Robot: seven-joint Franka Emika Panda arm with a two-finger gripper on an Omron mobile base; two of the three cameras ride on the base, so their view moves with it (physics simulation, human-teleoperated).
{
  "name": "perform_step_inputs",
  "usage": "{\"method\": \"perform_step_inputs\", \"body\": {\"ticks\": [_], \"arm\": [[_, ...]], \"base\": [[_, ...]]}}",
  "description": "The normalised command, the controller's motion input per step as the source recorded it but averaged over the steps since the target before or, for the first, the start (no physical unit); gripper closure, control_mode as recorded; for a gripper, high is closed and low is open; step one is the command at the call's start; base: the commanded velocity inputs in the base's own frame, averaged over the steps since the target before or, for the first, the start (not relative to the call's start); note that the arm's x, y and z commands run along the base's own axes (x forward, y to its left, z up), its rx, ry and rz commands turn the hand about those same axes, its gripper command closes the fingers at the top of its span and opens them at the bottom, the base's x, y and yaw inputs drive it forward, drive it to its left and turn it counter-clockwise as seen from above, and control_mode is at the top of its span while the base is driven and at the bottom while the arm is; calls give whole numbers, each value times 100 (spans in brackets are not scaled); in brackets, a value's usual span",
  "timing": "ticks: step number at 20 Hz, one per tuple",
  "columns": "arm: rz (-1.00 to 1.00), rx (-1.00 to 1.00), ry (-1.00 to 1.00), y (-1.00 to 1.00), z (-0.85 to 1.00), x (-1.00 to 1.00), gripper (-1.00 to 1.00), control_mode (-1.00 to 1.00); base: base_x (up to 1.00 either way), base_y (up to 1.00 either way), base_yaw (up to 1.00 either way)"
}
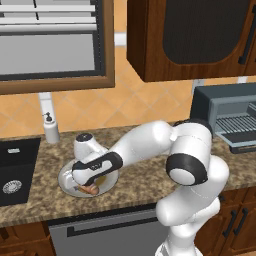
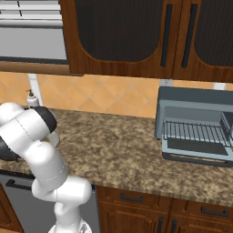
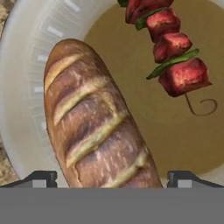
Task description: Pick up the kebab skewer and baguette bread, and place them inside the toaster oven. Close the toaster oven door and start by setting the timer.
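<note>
The baguette bread (image 3: pixel 94 127), golden-brown with pale slashes, lies on a white plate (image 3: pixel 24 87) with a tan centre. Beside it on the plate is the kebab skewer (image 3: pixel 173 48), red chunks with green bits between them on a thin stick. My gripper (image 3: pixel 113 179) is open and hovers close over the plate, its two fingertips (image 3: pixel 41 178) straddling the near end of the bread. In the left base view the gripper (image 1: pixel 89 184) hangs over the plate (image 1: pixel 65 181) at the counter's left. The toaster oven (image 2: pixel 195 113) stands far right, its door (image 2: pixel 195 152) folded down open, rack showing.
A soap dispenser (image 1: pixel 51 129) stands behind the plate and a dark sink (image 1: pixel 15 170) lies to its left. Wooden upper cabinets (image 2: pixel 136 36) hang above the counter. Speckled granite counter (image 2: pixel 113 150) stretches between the plate and the oven.
</note>
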Motion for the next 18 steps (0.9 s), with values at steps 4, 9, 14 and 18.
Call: {"method": "perform_step_inputs", "body": {"ticks": [4,9,14,18], "arm": [[-2,0,-3,0,-1,23,-100,-100],[0,0,1,0,0,10,-100,-100],[0,0,1,0,0,0,100,-100],[-3,0,-2,4,15,-19,100,-100]], "base": [[0,0,0],[0,0,0],[0,0,0],[0,0,0]]}}
